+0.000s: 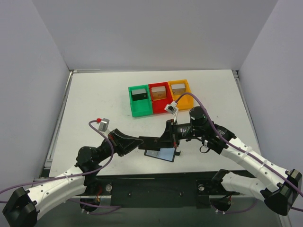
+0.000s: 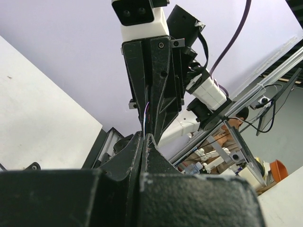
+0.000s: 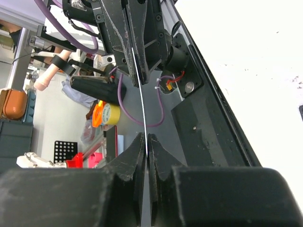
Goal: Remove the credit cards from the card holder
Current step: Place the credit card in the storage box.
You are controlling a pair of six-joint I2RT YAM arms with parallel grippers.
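Both arms meet above the near middle of the table. Between them hangs the card holder (image 1: 160, 154), a flat dark rectangle. My left gripper (image 1: 141, 140) (image 2: 145, 137) is shut on its left end. My right gripper (image 1: 170, 137) (image 3: 146, 138) faces it tip to tip. It is shut on the holder too, seen edge-on. The holder runs straight across to the left jaws.
Three small bins stand side by side behind the grippers: green (image 1: 140, 100), red (image 1: 160, 97) and orange (image 1: 181, 93). The right arm's purple cable (image 1: 208, 113) loops over the orange bin. White walls close the table on three sides.
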